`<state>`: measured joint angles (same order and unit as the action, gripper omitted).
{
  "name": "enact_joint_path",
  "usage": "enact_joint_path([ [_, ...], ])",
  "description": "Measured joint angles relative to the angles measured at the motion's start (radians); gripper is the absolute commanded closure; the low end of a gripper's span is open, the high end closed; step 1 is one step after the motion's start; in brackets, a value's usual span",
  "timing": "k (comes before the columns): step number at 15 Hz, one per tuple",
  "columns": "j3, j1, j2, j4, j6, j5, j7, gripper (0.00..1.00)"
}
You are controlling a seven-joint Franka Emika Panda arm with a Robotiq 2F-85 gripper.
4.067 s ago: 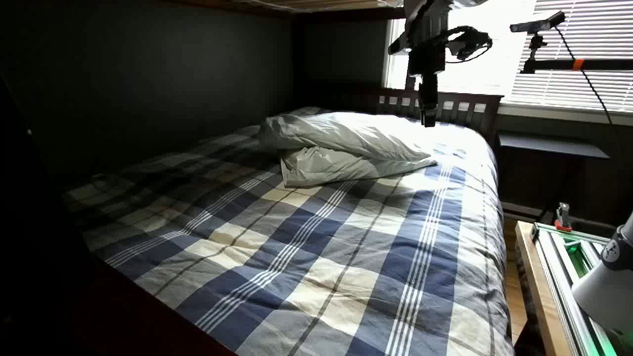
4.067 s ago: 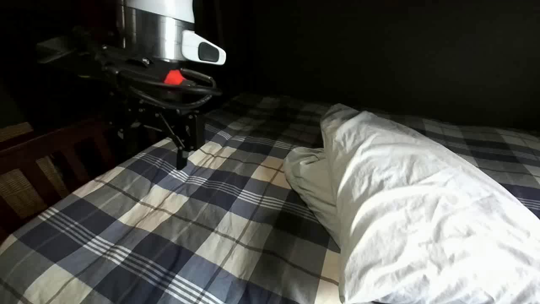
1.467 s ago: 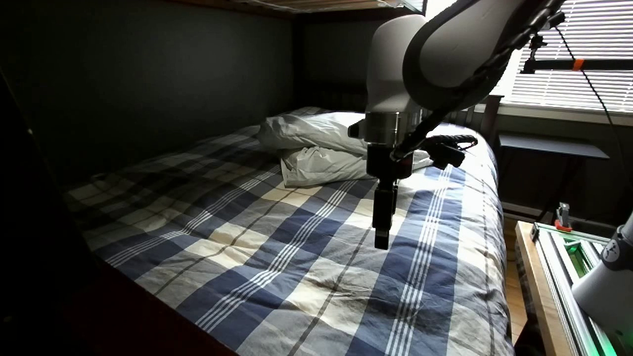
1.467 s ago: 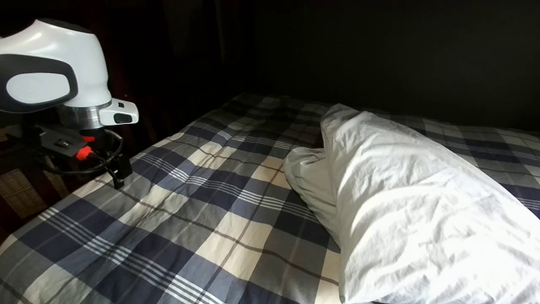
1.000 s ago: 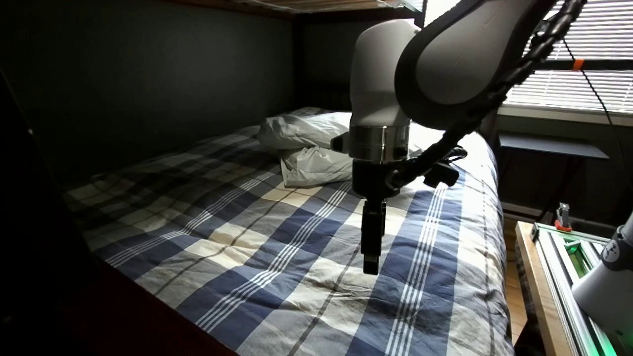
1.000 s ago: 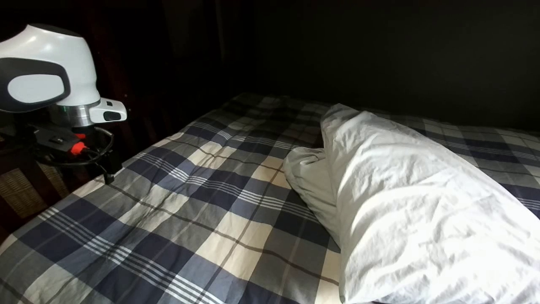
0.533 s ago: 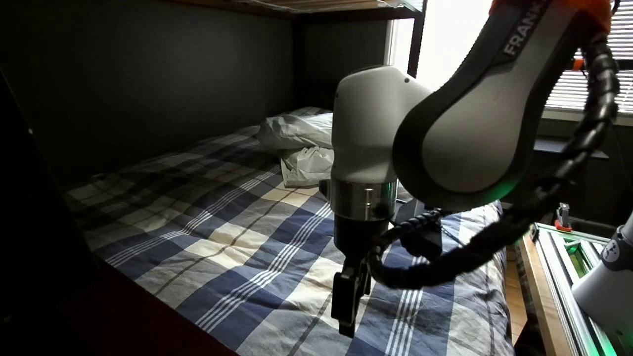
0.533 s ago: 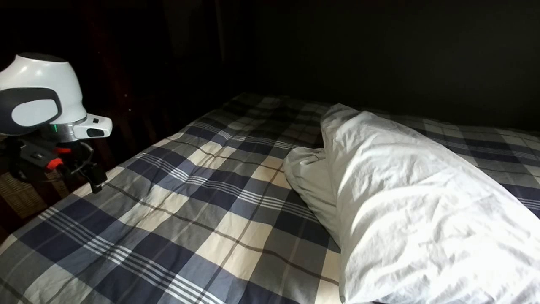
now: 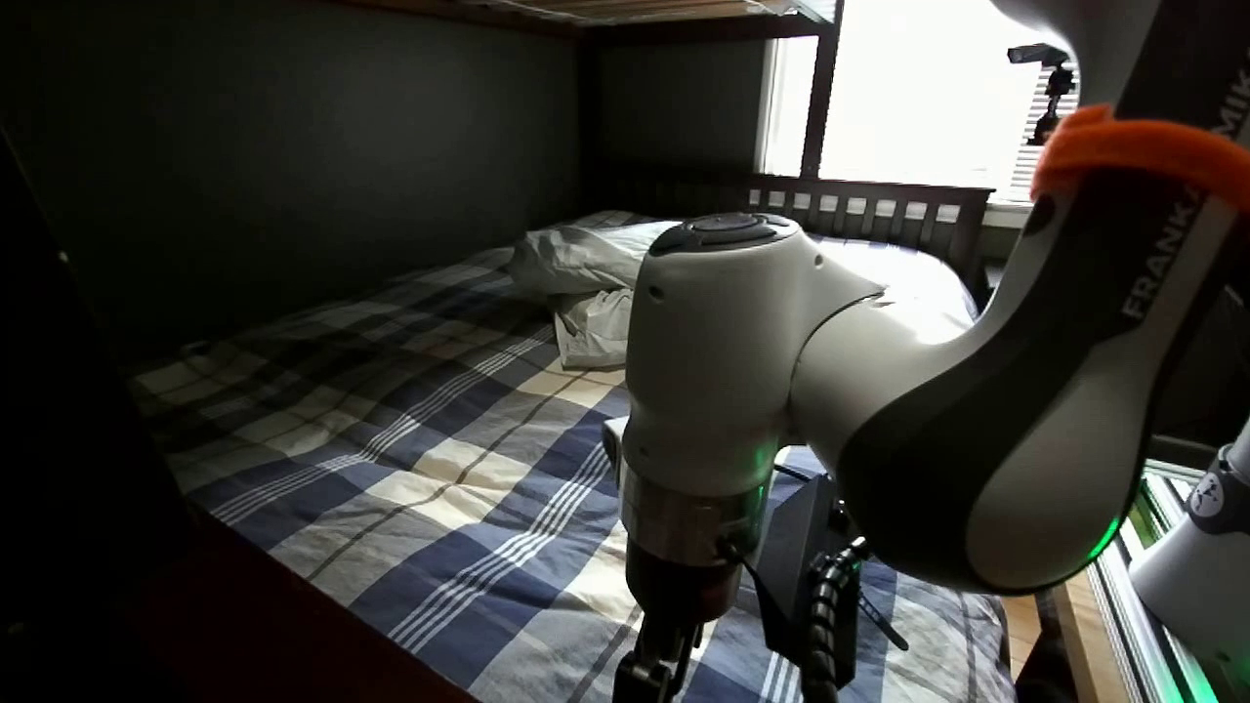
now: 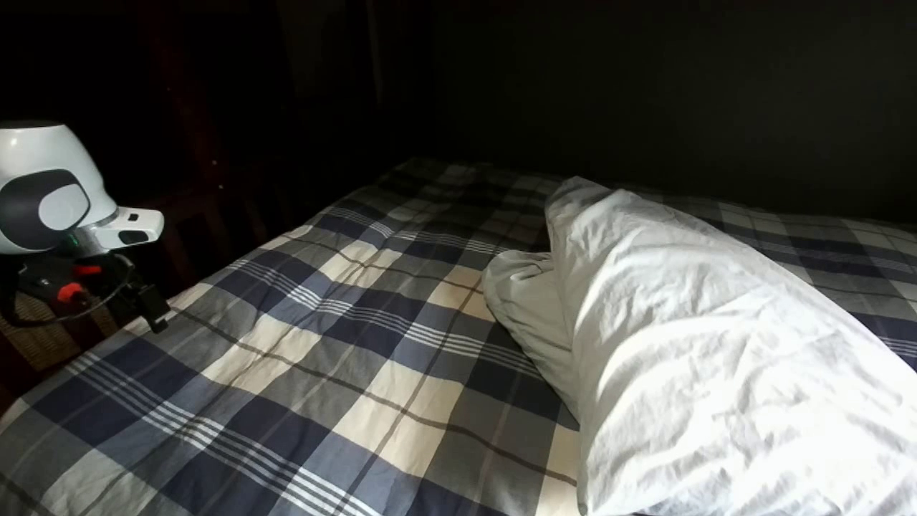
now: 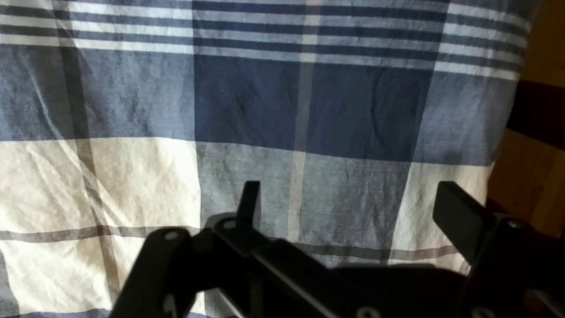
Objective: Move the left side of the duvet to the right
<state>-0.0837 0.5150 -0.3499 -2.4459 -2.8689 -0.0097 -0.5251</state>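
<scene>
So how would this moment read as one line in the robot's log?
gripper: open, over duvet near its edge | contact: unclear | duvet: spread out, ungripped | move rightward: not yet made

You see the duvet point(image 10: 301, 373) spread out over the bed point(image 9: 962, 225) in both exterior views, its plaid of navy, grey and cream squares crossed by bands of 4 thin white lines. It lies open, mostly flat, with low ripples and soft creases. Your wrist view looks down on it: creases slant across the cream squares at left, and its edge runs down the right side.
</scene>
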Motion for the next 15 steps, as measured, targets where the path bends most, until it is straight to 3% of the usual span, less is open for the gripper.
enact_joint_path([
  [15,0.000,-0.017,-0.048,0.036,-0.013,-0.015,0.029,0.00],
])
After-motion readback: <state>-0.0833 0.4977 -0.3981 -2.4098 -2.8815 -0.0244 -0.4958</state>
